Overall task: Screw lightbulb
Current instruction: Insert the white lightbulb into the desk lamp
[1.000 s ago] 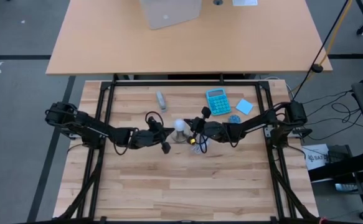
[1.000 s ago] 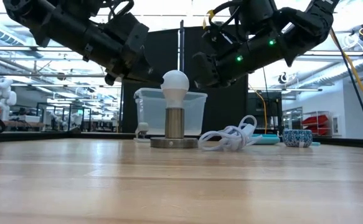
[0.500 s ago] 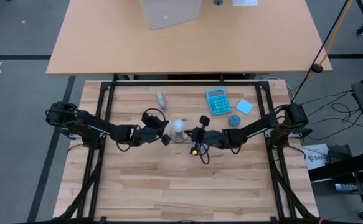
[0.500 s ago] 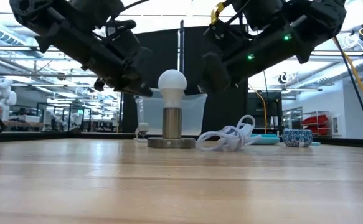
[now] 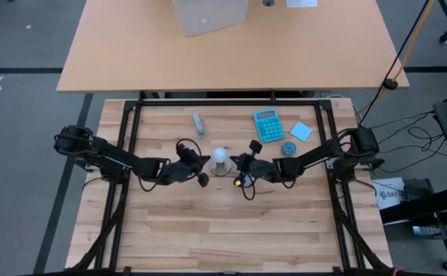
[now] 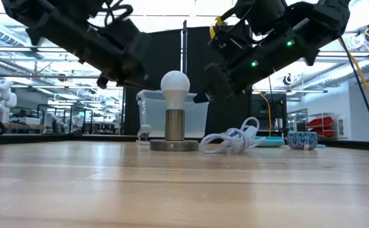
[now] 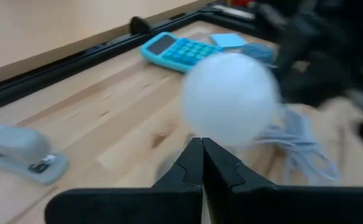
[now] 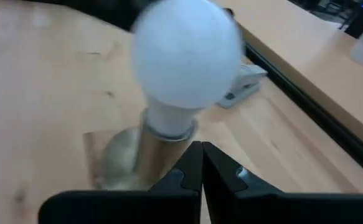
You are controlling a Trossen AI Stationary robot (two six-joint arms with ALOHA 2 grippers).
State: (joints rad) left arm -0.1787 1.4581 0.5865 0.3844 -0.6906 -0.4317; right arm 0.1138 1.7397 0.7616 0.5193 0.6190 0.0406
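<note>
Standing upright in its socket mid-table, bulb looks light, smooth, fragile; grip frosted head gently. Left gripper & right gripper flank it, both closed tight, empty.

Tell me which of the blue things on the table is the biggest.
The blue calculator, near the table's far edge. It is clearly larger than the pale blue square pad beside it and the small round blue dish just in front.
</note>
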